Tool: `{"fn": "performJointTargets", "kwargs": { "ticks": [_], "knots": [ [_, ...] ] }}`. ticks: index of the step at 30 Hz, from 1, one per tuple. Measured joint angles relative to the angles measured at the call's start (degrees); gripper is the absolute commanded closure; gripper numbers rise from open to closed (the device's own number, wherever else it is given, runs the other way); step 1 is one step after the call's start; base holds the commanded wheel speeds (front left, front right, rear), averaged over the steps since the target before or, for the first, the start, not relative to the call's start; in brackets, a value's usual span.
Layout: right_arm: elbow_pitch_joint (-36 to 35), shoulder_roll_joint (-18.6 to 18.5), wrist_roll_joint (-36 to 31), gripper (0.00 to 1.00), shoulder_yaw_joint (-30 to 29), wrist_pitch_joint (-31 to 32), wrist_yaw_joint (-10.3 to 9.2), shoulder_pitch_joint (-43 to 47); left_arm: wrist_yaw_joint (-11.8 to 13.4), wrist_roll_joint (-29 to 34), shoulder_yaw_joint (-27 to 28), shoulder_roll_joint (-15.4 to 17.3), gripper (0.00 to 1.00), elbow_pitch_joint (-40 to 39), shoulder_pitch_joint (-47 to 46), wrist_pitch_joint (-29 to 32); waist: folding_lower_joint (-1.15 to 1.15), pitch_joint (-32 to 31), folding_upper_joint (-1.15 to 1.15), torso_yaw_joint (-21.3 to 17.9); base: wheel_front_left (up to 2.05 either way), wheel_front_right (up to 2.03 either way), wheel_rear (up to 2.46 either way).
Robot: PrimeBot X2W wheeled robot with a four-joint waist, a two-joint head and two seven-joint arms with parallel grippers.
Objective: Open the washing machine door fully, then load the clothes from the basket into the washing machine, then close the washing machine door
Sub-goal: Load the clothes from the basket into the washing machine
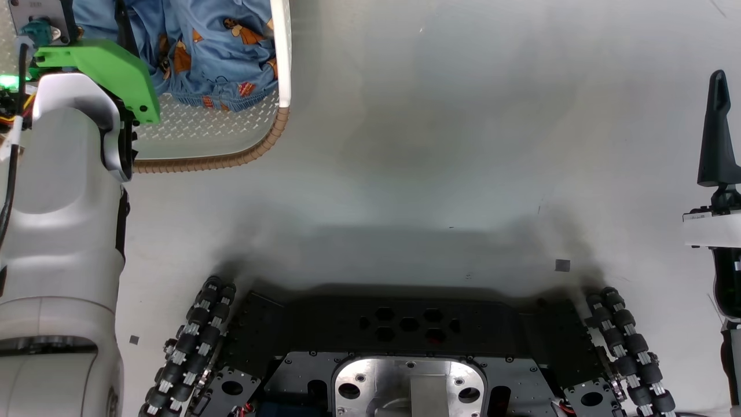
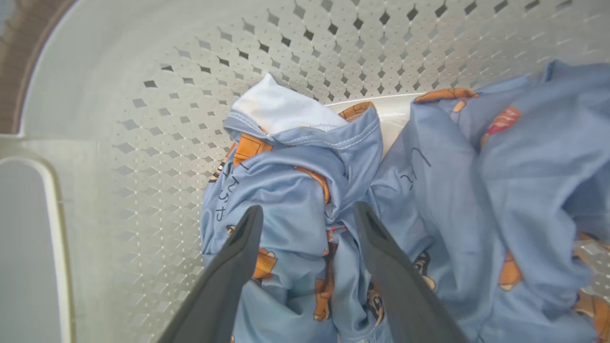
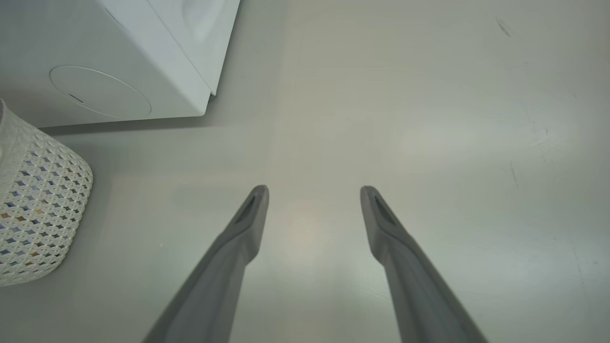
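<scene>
Left hand [image 2: 307, 208] was down inside the basket [image 2: 143, 119], fingers spread wide with nothing between them. The tips straddled a bunched ridge of the clothes [image 2: 295, 171]; could not tell whether they touched the cloth. Right hand [image 3: 314, 190] hung equally wide and empty over bare floor [image 3: 429, 143], well apart from the basket. The white lower corner of the washing machine [image 3: 119, 57] stood just beyond the basket in the right wrist view; its door was not visible, so how far it stood open could not be judged. The step in hand looked like the first pick from the basket. To do it well, the left hand should sink until both fingers bury into the ridge, then close on the thick fold rather than a single slippery layer. It should lift straight up, clear of the perforated wall, so that trailing cloth does not snag the rim. Satin is likely to slide, so a deep bite matters. The clothes lay as a crumpled heap with no clean axis. The nearer bundle ran roughly along the line of the fingers, white trim [image 2: 281, 107] at its far end toward the basket wall. A second mass spread to the right of that view. In the head view only one rounded corner of the basket showed, at the robot's front left, so its long axis could not be told.
</scene>
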Motion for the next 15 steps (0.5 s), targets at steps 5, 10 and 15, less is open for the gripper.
{"fn": "performJointTargets", "kwargs": {
  "ticks": [5, 10, 15],
  "knots": [
    [-0.79, -0.04, 0.0, 0.0, -0.34, 0.0, 0.0, 0.12, 0.82, 0.1, -0.07, 0.0, 0.0, 2.33, -1.35, 1.68, 0.0, 0.93, 0.0, 0.13, 0.0, 0.0, 0.0],
    [-0.9, -0.04, 0.01, 0.0, -0.4, 0.0, 0.0, 0.58, 1.66, 0.81, -0.47, 0.0, 0.0, 3.9, -2.55, 2.21, 0.0, 1.48, 0.0, 0.38, 0.0, 0.0, 0.0],
    [-1.18, -0.01, 0.03, 0.0, -0.38, 0.0, 0.0, 1.45, 2.2, 1.72, -0.89, 1.13, 0.0, 6.05, -3.37, 3.02, 0.0, 1.86, 0.0, 0.46, 0.0, 0.0, 0.0]
  ]
}}
